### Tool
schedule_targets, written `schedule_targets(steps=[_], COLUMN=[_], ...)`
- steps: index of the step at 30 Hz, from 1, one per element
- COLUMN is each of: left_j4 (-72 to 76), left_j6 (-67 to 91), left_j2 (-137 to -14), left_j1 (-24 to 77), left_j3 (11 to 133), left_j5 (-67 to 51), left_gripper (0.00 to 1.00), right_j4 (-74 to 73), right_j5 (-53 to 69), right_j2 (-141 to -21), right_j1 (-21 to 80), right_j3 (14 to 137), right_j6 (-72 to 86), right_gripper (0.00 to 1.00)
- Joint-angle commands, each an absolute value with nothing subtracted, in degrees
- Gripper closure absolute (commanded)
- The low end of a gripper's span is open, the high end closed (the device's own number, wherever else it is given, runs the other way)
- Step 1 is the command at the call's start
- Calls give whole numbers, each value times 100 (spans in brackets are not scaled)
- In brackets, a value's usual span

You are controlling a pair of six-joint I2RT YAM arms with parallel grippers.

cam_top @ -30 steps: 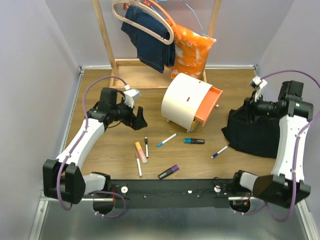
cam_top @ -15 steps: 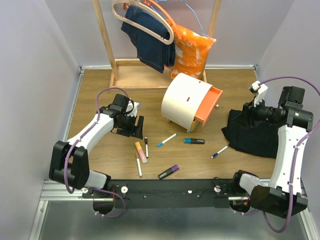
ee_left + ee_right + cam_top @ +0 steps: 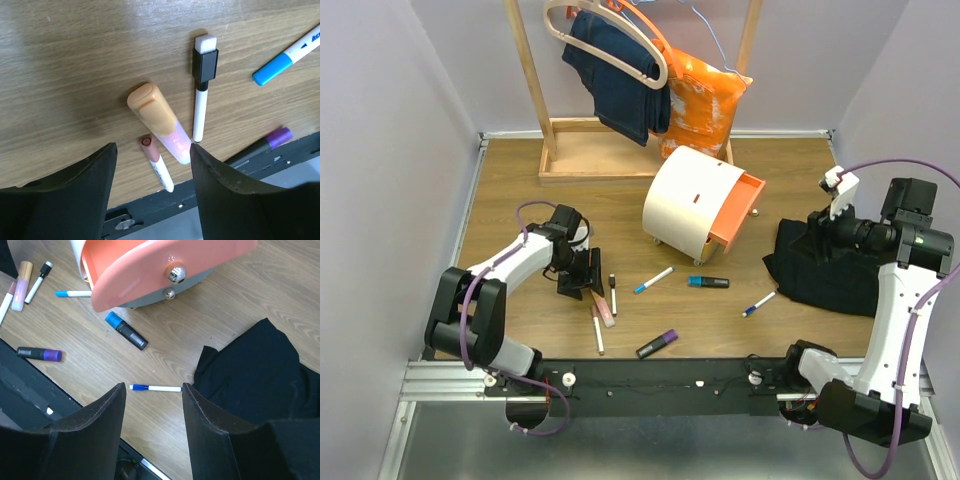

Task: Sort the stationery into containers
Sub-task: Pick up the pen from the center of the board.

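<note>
We log: left gripper point(image 3: 152, 150) dropped over highlighter point(image 3: 159, 124), jaws wide, empty. Right gripper point(image 3: 152, 390) half open, idle near cloth point(image 3: 260, 370). First pick likely next; drawer point(image 3: 165, 265) open.

Left tool point(image 3: 152, 160), right tool point(image 3: 153, 392): jaws apart.

worktop point(image 3: 75, 60): matt wood grain | drawer point(image 3: 150, 270): glossy orange plastic | knob point(image 3: 175, 273): shiny metal | cloth point(image 3: 260, 375): matt black fabric | highlighter point(image 3: 157, 122): smooth plastic
</note>
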State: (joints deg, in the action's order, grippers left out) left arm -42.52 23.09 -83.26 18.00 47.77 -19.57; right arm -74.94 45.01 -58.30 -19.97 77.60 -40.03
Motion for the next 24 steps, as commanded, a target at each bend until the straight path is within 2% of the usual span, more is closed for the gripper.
schedule_targets(steps=[1, 9, 16, 24], left_j4=[-4026, -4025, -3867, -3884], left_j6=[2557, 2549, 2646, 2471], left_j2=[-8656, -9017, -9526, -9905], left_j1=[1775, 1837, 2293, 2540], left_j3=[4816, 4887, 5220, 5361], left_j5=[-2180, -1960, -1749, -1134], left_gripper=[32, 35, 37, 43], right_j4=[-7699, -7945, -7945, -7945], right_j5=[4307, 4175, 3955, 3771], right_j2=[-5722, -5397, -5282, -5247], right_j1=[-1986, -1986, -1986, -1986], right_j3=[7963, 7858, 7919, 7980], right_j6=[-3894, -4008, -3955, -4060], right_gripper=[43, 43, 43, 44])
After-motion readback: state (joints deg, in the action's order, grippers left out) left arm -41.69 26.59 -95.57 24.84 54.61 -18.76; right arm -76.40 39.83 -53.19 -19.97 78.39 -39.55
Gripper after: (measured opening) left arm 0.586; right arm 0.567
